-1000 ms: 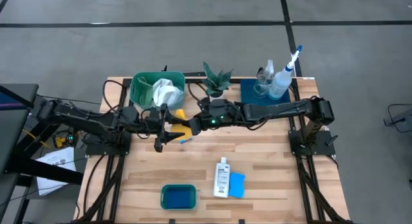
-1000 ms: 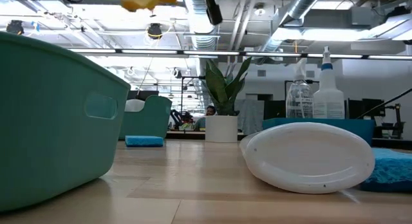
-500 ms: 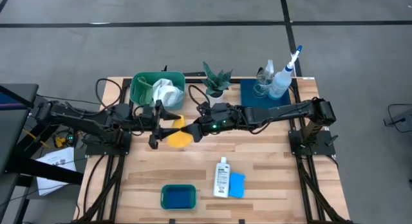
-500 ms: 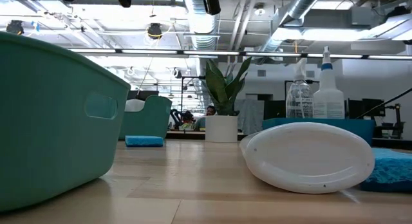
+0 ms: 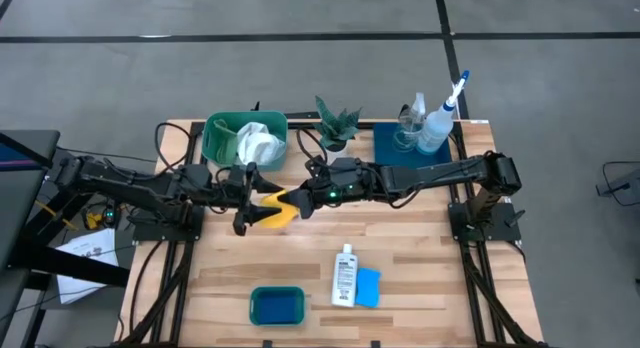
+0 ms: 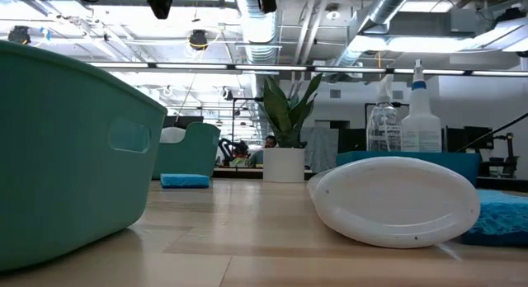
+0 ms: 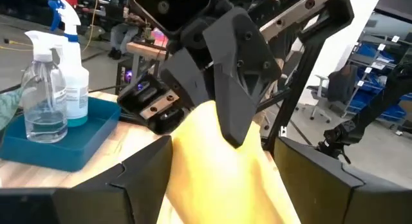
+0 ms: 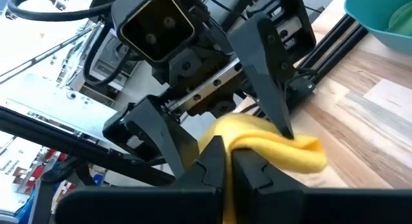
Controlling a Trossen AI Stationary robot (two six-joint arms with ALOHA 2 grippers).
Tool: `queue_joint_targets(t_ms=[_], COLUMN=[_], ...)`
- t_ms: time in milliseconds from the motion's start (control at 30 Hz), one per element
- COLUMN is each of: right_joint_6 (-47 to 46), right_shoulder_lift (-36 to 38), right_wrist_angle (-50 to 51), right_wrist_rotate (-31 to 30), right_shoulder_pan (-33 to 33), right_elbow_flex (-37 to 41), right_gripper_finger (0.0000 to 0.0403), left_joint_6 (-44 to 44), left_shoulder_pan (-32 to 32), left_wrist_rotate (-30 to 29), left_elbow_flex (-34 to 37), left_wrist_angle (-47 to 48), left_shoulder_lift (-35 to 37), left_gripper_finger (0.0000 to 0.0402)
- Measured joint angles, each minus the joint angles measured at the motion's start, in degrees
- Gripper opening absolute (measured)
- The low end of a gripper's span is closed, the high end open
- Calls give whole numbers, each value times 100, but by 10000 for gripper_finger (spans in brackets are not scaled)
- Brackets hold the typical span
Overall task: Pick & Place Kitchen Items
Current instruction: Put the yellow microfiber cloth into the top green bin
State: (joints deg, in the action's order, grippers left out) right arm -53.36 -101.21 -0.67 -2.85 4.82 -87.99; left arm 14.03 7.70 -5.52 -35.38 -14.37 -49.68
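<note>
Pincer to pincer, my two arms met above the middle of the counter [image 5: 400, 248], with the yellow cloth [image 5: 277, 209] strung between them. My right pincer [image 5: 298, 203] was clamped shut on one bunch of that cloth, its dark fingers [image 8: 212, 161] pressed together over the fold. My left pincer [image 5: 243, 210] faced it with its fingers [image 7: 235, 82] spread apart, the cloth lying in the gap between them; whether they were pressing it I could not tell.

Just behind my left pincer stood a green tub [image 5: 222, 138] holding a white cloth [image 5: 258, 143]. Behind my right pincer was the small potted plant [image 5: 336, 123]. Farther along my right arm, on the dark blue tray [image 5: 388, 143], stood the clear spray bottle [image 5: 411, 123] and, just beside it, the white spray bottle with blue trigger [image 5: 437, 123].

In front of both pincers, well apart from them, the small white bottle [image 5: 345, 276] lay on its side, touching a blue sponge [image 5: 368, 286]. Near those sat a second green tub [image 5: 276, 305].
</note>
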Motion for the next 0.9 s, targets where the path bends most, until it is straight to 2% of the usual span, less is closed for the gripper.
queue_joint_targets(t_ms=[533,733,900], right_joint_6=[47,90,119], right_shoulder_lift=[0,0,0], right_wrist_angle=[-327,-326,-323], right_wrist_rotate=[-61,-60,-59], right_shoulder_pan=[-50,-44,-46], right_elbow_flex=[4,7,7], right_gripper_finger=[0,0,0], left_joint_6=[299,466,596], left_shoulder_pan=[26,26,24], left_wrist_rotate=[347,379,376], left_elbow_flex=[0,0,0], left_wrist_angle=[27,27,28], left_shoulder_lift=[-1,1,1], left_gripper_finger=[259,207,137])
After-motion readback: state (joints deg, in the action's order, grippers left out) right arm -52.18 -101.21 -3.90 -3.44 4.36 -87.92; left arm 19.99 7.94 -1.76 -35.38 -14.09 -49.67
